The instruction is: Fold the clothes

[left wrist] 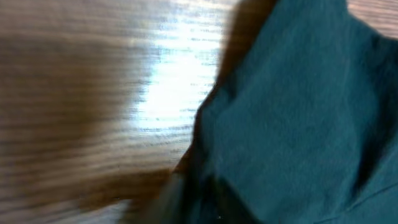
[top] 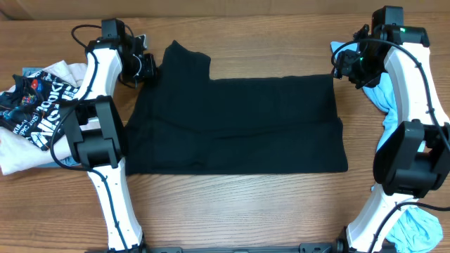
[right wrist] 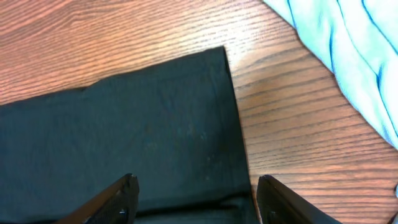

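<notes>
**Garment (top: 239, 126) lying flat between both arms**

Table (top: 232, 204) is carrying the black garment, spread at its middle. Printed clothes (top: 35, 105) are lying left of the garment, and light blue cloth (top: 385, 98) right of it. Right gripper (right wrist: 196, 186) is hovering over the garment's far right corner, fingers spread apart. Left gripper (top: 144, 68) is sitting at the far left corner, its grip impossible to tell.

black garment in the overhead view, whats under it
Only the wooden table shows around the visible edges of the black garment. It lies flat with no bulge, but the fabric is opaque, so whatever is directly beneath it cannot be seen.
</notes>
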Controlling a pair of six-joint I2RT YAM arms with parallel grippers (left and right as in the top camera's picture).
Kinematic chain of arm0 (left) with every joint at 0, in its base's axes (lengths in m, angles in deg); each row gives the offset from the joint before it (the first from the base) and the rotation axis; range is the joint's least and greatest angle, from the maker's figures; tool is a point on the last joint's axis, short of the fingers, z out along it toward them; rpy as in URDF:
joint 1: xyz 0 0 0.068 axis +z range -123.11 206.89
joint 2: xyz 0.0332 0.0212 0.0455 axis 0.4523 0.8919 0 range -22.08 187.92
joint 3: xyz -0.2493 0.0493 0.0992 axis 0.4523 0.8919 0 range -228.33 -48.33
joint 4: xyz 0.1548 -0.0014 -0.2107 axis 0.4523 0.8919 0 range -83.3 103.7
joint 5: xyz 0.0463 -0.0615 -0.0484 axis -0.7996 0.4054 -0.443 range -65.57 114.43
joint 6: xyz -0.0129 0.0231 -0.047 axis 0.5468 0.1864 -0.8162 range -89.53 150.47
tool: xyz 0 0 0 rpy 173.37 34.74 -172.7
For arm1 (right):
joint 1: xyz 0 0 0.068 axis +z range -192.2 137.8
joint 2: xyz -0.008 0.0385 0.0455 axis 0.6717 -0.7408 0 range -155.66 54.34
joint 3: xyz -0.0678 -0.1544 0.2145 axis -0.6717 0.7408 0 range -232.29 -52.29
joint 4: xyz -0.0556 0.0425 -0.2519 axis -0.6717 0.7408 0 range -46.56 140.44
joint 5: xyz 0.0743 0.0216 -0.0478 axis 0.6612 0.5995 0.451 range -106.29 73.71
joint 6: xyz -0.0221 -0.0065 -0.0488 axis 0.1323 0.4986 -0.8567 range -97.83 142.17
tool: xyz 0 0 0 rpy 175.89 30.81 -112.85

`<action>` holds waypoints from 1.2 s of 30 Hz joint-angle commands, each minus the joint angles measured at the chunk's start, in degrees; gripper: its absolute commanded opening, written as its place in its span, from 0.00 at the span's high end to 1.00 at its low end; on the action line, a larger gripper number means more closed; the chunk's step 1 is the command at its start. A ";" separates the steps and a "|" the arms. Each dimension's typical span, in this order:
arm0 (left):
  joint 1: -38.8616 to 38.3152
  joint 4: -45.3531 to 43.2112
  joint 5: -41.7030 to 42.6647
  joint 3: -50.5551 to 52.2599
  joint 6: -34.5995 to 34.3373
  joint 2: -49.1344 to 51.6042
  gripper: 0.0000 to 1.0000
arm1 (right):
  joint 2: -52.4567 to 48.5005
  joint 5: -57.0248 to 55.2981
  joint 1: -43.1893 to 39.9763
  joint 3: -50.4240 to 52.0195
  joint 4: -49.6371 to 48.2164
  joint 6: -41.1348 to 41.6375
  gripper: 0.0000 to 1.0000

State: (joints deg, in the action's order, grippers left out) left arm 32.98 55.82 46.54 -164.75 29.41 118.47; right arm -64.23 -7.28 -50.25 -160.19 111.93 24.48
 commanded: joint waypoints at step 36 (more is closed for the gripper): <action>3.98 1.86 16.50 -2.16 -6.93 1.25 0.96 | -17.33 3.34 0.55 1.03 -18.91 -2.71 0.75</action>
State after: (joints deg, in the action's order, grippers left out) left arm 36.76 57.66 61.95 -165.38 23.09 118.74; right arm -79.44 -5.48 -50.12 -159.21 93.13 22.10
